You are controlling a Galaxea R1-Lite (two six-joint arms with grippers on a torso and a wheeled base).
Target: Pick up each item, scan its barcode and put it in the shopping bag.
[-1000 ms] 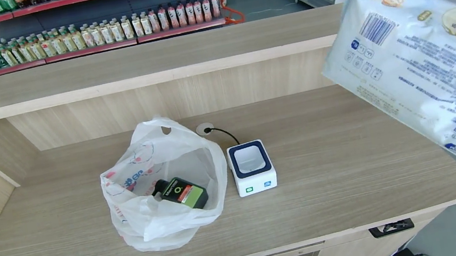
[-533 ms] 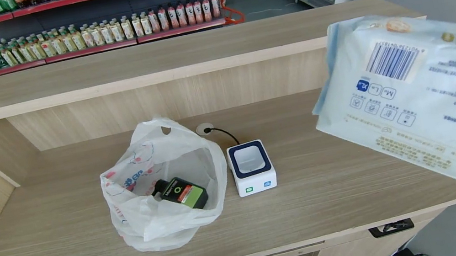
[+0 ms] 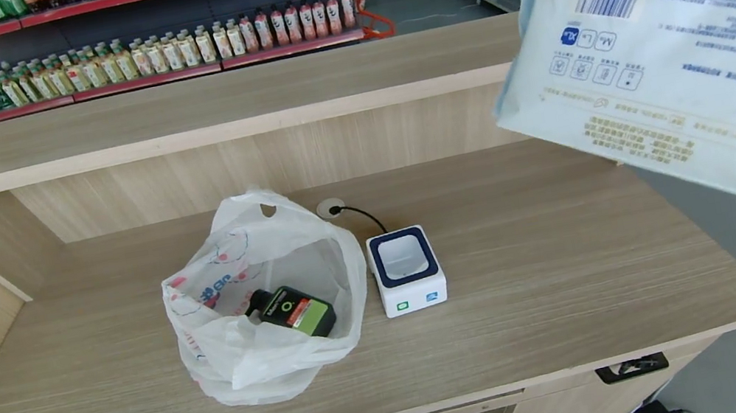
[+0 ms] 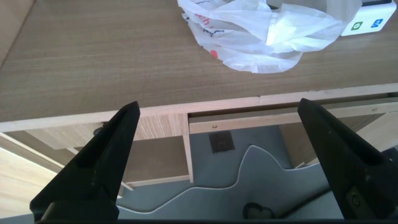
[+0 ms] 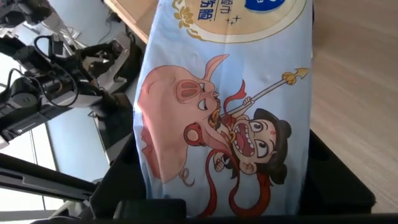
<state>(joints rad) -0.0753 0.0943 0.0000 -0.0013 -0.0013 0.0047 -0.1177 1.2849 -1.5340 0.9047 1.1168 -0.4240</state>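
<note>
we've got the blue pack clamped in our right fingers, up in the air right of the scanner, barcode showing, shopping bag just left of the scanner, left fingers spread wide, empty

The blue packet runs off the edge. The bag hides part of the green box.

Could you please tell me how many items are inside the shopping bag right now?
1: a black bottle with a green label lies inside the white plastic shopping bag; the bag's folds may hide others.
</note>
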